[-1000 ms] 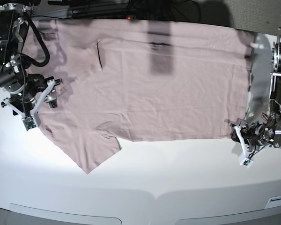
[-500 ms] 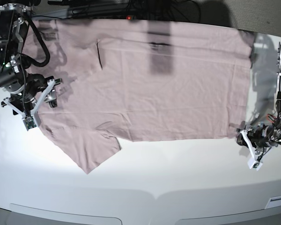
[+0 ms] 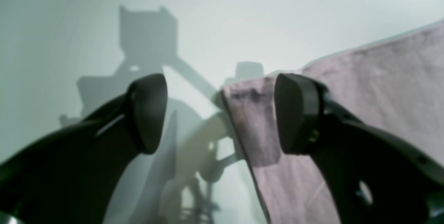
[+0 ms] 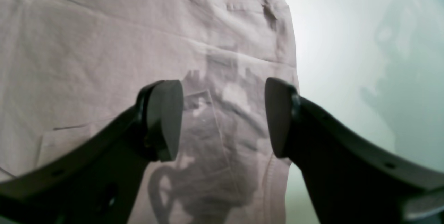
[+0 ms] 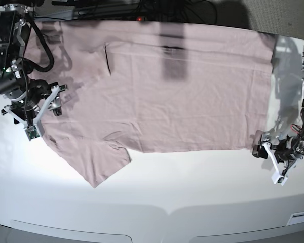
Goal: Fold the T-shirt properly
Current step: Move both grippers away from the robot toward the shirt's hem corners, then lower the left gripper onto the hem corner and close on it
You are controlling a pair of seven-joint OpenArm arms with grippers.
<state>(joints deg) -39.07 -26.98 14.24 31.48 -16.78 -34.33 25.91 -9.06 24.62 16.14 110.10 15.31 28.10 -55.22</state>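
Note:
The pink-mauve T-shirt (image 5: pixel 182 96) lies spread flat across the white table (image 5: pixel 192 192), one sleeve pointing to the front left. My left gripper (image 5: pixel 272 151) stands open at the shirt's front right hem corner. In the left wrist view that corner (image 3: pixel 253 120) lies between the open left gripper (image 3: pixel 222 113) pads; the right pad (image 3: pixel 298 113) is over cloth and nothing is pinched. My right gripper (image 5: pixel 34 104) hovers open over the shirt's left end. In the right wrist view the open right gripper (image 4: pixel 222 120) shows flat T-shirt fabric (image 4: pixel 104 43) beneath.
Dark cables and equipment (image 5: pixel 142 7) run along the table's back edge. The right arm's body (image 5: pixel 10 45) stands over the shirt's far left corner. Bare white table runs between the shirt and the front edge.
My left gripper has spread its jaws much wider and drifted slightly right and toward the front beside the hem corner. The right arm and the shirt have stayed put.

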